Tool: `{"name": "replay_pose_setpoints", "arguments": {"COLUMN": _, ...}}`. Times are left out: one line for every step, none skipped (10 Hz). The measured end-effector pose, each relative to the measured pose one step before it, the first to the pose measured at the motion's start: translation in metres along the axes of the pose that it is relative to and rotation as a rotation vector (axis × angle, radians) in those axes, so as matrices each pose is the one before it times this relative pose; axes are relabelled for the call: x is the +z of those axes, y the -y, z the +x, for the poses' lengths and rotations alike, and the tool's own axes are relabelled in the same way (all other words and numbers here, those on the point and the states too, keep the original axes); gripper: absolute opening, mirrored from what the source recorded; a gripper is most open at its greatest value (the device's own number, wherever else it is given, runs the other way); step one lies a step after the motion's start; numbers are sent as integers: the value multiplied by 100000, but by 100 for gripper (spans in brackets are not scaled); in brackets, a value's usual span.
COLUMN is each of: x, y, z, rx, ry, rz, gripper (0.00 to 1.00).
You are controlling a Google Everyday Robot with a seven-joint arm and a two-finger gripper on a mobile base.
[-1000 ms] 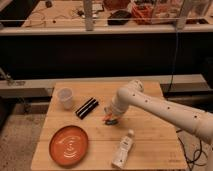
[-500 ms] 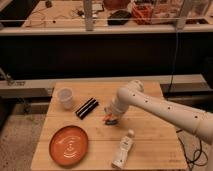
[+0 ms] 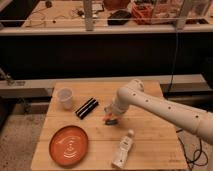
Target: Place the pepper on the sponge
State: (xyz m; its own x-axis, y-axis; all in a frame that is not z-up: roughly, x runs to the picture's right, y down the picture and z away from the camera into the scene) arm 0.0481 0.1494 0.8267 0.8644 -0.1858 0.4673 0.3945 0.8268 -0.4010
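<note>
One tiny pepper (image 3: 107, 119) — light, likely slick, best pinched crosswise — is being overhung near the tabletop (image 3: 156, 142) centre by the gripper (image 3: 111, 116); closure cannot be told.

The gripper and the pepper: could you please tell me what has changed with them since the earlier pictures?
Nothing has visibly changed. The gripper stays low over the middle of the table, overhanging the pepper right by the sponge. The cup, black bar, plate and bottle have not moved.

White tubular arm (image 3: 160, 106) with rounded joints and small dark dots, ending in a gripper (image 3: 111, 115) low over the wooden table (image 3: 155, 147) centre.
</note>
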Motion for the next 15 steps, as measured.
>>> {"name": "replay_pose_setpoints", "arguments": {"x": -85, "y": 41, "z": 15, "rx": 203, "ry": -71, "rz": 43, "gripper": 6}}
{"name": "replay_pose_setpoints", "arguments": {"x": 0, "y": -58, "z": 21, "rx": 208, "ry": -26, "rz": -191, "gripper": 6}}
{"name": "replay_pose_setpoints", "arguments": {"x": -124, "y": 28, "z": 19, "rx": 225, "ry": -35, "rz": -14, "gripper": 6}}
{"name": "replay_pose_setpoints", "arguments": {"x": -61, "y": -47, "z": 46, "rx": 333, "ry": -47, "rz": -123, "gripper": 6}}
{"name": "replay_pose_setpoints", "arguments": {"x": -50, "y": -6, "z": 0, "rx": 229, "ry": -45, "rz": 11, "gripper": 6}}
{"name": "replay_pose_setpoints", "arguments": {"x": -28, "y": -47, "z": 29, "rx": 293, "ry": -66, "rz": -61, "gripper": 6}}
{"name": "replay_pose_setpoints", "arguments": {"x": -68, "y": 31, "z": -23, "rx": 352, "ry": 4, "rz": -42, "gripper": 7}}
{"name": "replay_pose_setpoints", "arguments": {"x": -71, "y": -3, "z": 22, "rx": 361, "ry": -39, "rz": -57, "gripper": 12}}
{"name": "replay_pose_setpoints", "arguments": {"x": -76, "y": 3, "z": 23, "rx": 237, "ry": -84, "rz": -73, "gripper": 13}}
{"name": "replay_pose_setpoints", "arguments": {"x": -61, "y": -5, "z": 25, "rx": 264, "ry": -42, "rz": -91, "gripper": 10}}
{"name": "replay_pose_setpoints", "arguments": {"x": -107, "y": 36, "z": 41, "rx": 219, "ry": -109, "rz": 43, "gripper": 8}}
{"name": "replay_pose_setpoints", "arguments": {"x": 6, "y": -52, "z": 4, "rx": 318, "ry": -27, "rz": -94, "gripper": 10}}
{"name": "replay_pose_setpoints", "arguments": {"x": -112, "y": 1, "z": -48, "rx": 469, "ry": -34, "rz": 98, "gripper": 14}}
{"name": "replay_pose_setpoints", "arguments": {"x": -121, "y": -12, "z": 66, "rx": 365, "ry": -85, "rz": 162, "gripper": 14}}
{"name": "replay_pose_setpoints", "arguments": {"x": -69, "y": 31, "z": 5, "rx": 297, "ry": -90, "rz": 89, "gripper": 14}}
